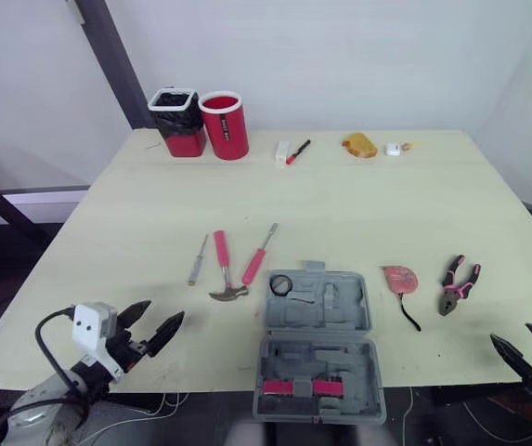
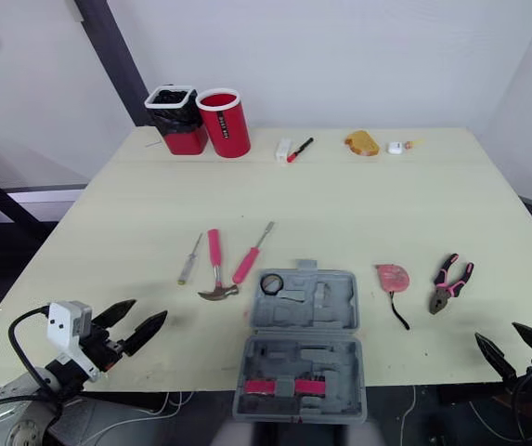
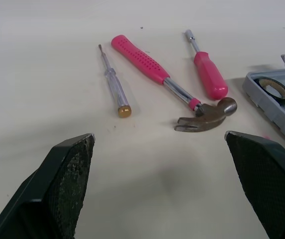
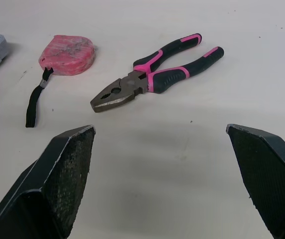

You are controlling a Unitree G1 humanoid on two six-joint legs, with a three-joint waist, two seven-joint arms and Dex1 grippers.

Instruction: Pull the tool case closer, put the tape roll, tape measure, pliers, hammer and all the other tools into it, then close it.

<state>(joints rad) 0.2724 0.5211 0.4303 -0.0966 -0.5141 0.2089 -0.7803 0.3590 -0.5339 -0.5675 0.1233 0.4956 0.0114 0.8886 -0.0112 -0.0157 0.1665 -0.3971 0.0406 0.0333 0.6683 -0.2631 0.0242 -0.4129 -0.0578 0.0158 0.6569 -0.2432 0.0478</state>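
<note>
we see our left gripper [image 1: 164,310] low in the lower left of the frame and our right gripper [image 1: 511,332] at the lower right edge, both spread wide and empty, either side of the open tool case [image 1: 340,307] at bottom centre, with the hammer [image 1: 224,269] to its left and the pliers [image 1: 457,283] to its right.

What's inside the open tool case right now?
In the tool case, a black tape roll sits in the far left corner and a pink piece lies across the near half. Other recesses look empty; anything beneath the pink piece is hidden.
</note>
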